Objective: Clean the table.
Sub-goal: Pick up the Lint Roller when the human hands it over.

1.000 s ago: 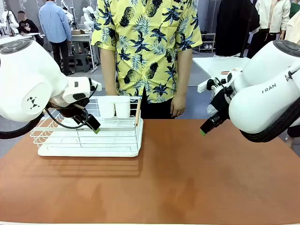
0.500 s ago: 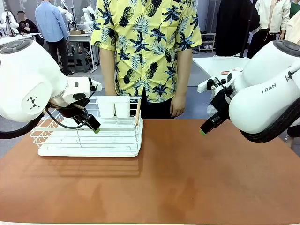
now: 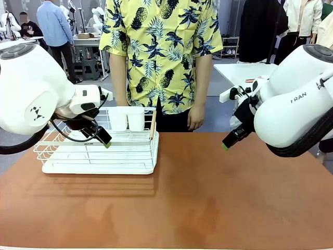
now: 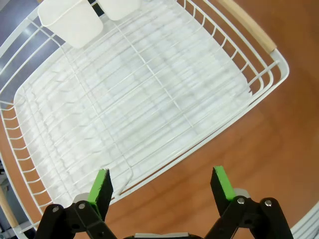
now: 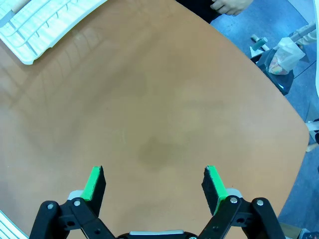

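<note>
Surface [image 3: 208,198] carrying one white rack [image 3: 104,167]
Left hand [image 4: 160,183] open, empty, above the rack's near edge; right hand [image 5: 153,183] open, empty, well right of it.

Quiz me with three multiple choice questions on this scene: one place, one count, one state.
1. Where on the table is the dish rack? A far left B near right corner C centre
2. How many white containers stand in the rack? A one B two C four
3. The left gripper is: A shut on a sponge B open and empty C shut on nothing
Answers: A, it sits on the robot's left toward the far edge; B, two stand side by side at its back; B, its jaws stand wide apart, nothing between.
</note>
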{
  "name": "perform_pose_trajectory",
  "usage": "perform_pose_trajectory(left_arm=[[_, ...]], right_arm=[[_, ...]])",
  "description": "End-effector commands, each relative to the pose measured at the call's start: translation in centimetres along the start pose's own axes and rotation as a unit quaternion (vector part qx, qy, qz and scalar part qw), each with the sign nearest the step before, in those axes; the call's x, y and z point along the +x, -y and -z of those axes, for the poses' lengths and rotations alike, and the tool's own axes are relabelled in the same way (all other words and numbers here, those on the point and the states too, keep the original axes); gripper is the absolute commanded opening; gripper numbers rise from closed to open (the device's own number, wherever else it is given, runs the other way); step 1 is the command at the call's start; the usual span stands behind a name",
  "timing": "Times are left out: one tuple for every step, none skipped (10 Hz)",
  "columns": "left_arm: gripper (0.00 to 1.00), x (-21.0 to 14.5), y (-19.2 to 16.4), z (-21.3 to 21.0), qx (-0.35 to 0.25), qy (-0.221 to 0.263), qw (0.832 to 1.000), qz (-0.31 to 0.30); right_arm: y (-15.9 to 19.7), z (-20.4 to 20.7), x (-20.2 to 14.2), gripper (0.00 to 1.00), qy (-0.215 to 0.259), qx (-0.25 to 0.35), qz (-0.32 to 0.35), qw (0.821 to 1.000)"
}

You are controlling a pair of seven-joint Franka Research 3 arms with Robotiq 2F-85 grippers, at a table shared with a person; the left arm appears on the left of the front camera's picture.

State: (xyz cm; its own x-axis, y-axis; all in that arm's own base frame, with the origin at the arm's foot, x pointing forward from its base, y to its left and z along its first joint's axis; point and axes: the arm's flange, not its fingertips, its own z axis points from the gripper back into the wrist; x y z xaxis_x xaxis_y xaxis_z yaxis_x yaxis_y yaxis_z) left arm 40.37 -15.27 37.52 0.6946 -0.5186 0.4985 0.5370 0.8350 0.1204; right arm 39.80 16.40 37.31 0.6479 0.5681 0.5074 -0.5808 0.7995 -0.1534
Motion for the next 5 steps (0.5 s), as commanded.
perform_pose_trajectory(left_arm=[[1.0, 1.0, -1.6, -3.2, -0.08, -0.007, 0.996, -0.041], [1.0, 1.1, -2.8, -4.9, -0.142, -0.015, 0.987, -0.07], [1.0, 0.4, -4.6, -6.6, -0.207, -0.025, 0.972, -0.11], [1.0, -0.7, -5.7, -7.6, -0.289, -0.03, 0.949, -0.121], [1.0, -2.0, -7.4, -8.9, -0.349, -0.019, 0.927, -0.134]], right_arm=[[1.5, -2.4, 1.5, 1.0, -0.009, 0.049, 0.047, 0.998], [2.9, -4.1, 2.2, 1.0, -0.009, 0.099, 0.093, 0.991], [4.7, -5.9, 2.3, 1.0, -0.018, 0.163, 0.136, 0.977], [6.8, -7.3, 2.1, 1.0, -0.022, 0.222, 0.178, 0.959], [8.8, -8.6, 1.8, 1.0, -0.02, 0.292, 0.212, 0.933]])
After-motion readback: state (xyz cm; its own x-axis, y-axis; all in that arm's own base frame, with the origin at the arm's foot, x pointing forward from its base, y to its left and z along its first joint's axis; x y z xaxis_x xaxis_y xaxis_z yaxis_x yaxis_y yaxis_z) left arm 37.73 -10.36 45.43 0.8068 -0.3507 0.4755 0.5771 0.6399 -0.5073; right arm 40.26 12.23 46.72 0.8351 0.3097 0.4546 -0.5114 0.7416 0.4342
